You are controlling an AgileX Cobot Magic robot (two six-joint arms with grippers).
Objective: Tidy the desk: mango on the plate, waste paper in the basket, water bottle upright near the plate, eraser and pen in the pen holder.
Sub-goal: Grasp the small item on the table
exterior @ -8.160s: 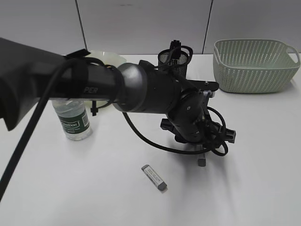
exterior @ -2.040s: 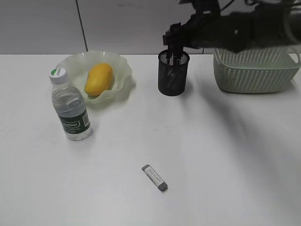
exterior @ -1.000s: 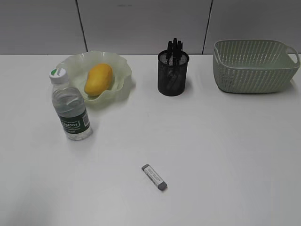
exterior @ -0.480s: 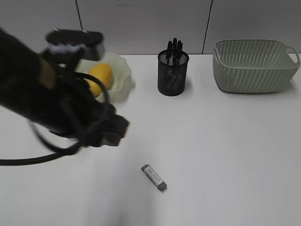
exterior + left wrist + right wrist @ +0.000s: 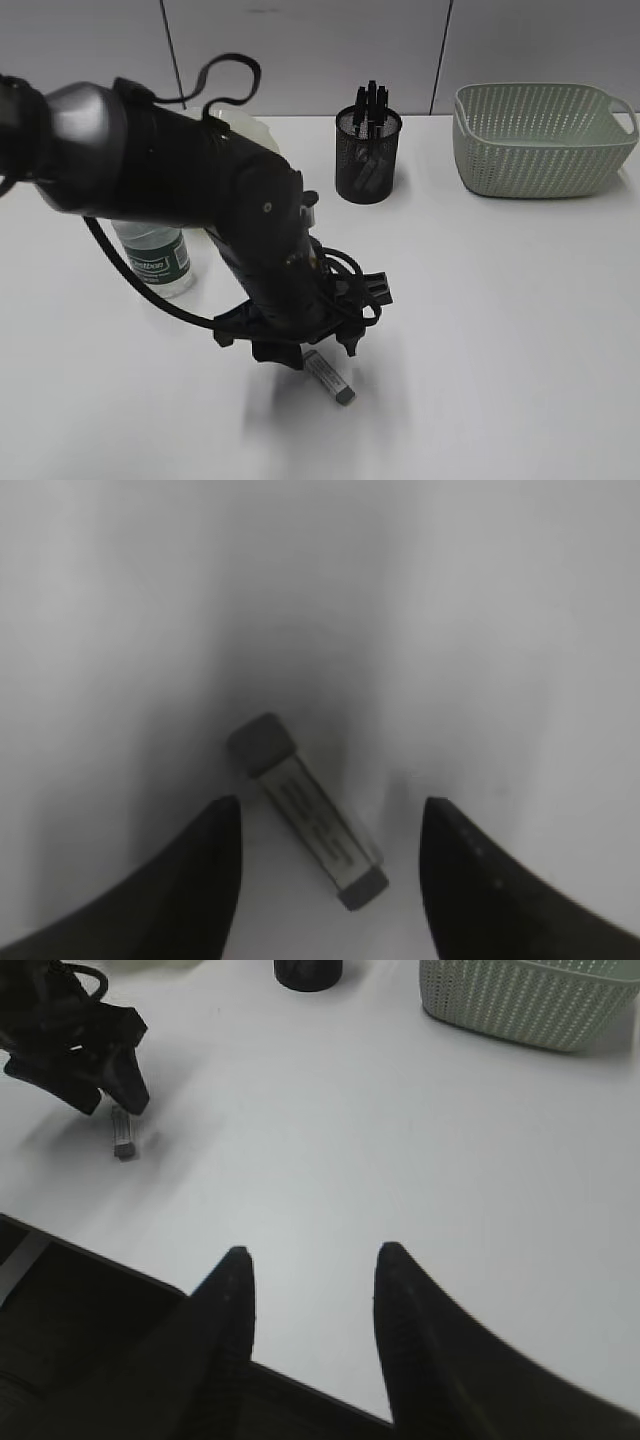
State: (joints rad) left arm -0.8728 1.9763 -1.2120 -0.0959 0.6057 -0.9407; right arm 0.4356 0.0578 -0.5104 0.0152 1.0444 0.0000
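Note:
The eraser (image 5: 331,379), a small grey-ended white bar, lies flat on the desk (image 5: 500,330) near the front. My left gripper (image 5: 322,352) hangs just above it, open. In the left wrist view the eraser (image 5: 305,820) lies slantwise between the two fingertips (image 5: 222,825), touching neither. The pen holder (image 5: 368,160) stands at the back with pens (image 5: 372,98) in it. The water bottle (image 5: 156,262) stands upright, half hidden by my left arm. Only a bit of the plate's rim (image 5: 243,126) shows. The mango is hidden, and no waste paper is in view. My right gripper (image 5: 314,1250) is open and empty over the desk's near edge.
The basket (image 5: 541,139) sits at the back right corner. The right wrist view shows the left gripper (image 5: 100,1070) over the eraser (image 5: 123,1132), the pen holder (image 5: 308,972) and the basket (image 5: 520,995) beyond. The desk's front edge (image 5: 120,1265) drops off below.
My left arm has swung in from the left and come down over the eraser, now covering the mango and most of the plate. Nothing on the desk has moved.

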